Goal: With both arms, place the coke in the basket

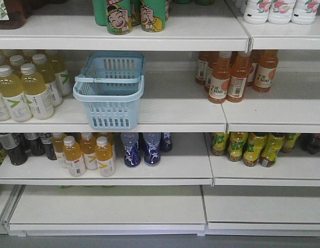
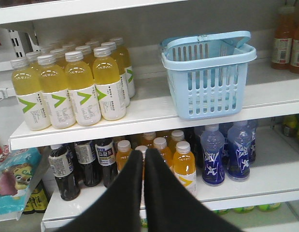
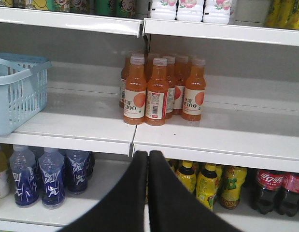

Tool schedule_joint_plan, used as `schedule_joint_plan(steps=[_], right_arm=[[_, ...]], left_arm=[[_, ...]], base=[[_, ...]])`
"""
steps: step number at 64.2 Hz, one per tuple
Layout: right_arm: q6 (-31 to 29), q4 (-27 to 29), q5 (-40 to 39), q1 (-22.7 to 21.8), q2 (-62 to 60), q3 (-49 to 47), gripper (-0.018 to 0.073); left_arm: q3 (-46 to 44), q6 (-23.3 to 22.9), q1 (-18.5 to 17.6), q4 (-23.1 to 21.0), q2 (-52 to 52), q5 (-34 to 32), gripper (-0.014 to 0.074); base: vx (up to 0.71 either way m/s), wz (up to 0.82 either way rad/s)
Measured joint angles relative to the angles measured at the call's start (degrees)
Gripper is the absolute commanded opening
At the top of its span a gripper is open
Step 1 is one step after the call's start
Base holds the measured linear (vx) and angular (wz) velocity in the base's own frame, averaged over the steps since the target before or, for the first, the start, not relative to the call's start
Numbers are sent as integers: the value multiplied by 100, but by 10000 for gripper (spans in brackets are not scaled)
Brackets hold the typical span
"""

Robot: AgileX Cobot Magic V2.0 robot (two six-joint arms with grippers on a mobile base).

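Observation:
The light blue basket (image 1: 110, 111) stands on the middle shelf with its loop handles folded down and nothing visible inside. It also shows at upper right in the left wrist view (image 2: 207, 92) and at the left edge of the right wrist view (image 3: 14, 104). The coke is in view at the lower right of the right wrist view. My left gripper (image 2: 143, 154) is shut on nothing, in front of the lower shelf and below left of the basket. Shut and empty too, my right gripper (image 3: 149, 154) hangs to the right of the basket, below the orange bottles. Neither arm shows in the front view.
Yellow drink bottles (image 1: 30, 90) crowd the shelf left of the basket, and orange bottles (image 1: 234, 77) stand to its right. On the shelf below are orange juice bottles (image 1: 87, 152), blue bottles (image 1: 141, 150) and yellow-labelled bottles (image 1: 250, 150). Dark cola plastic bottles (image 3: 267, 191) sit at lower right.

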Motion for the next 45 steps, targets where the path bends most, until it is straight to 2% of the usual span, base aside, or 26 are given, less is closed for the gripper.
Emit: schedule_joint_plan(steps=[45], right_arm=[[0,0,0,0,0,0,-9]], left_arm=[[0,0,0,0,0,0,-6]], base=[[6,0]])
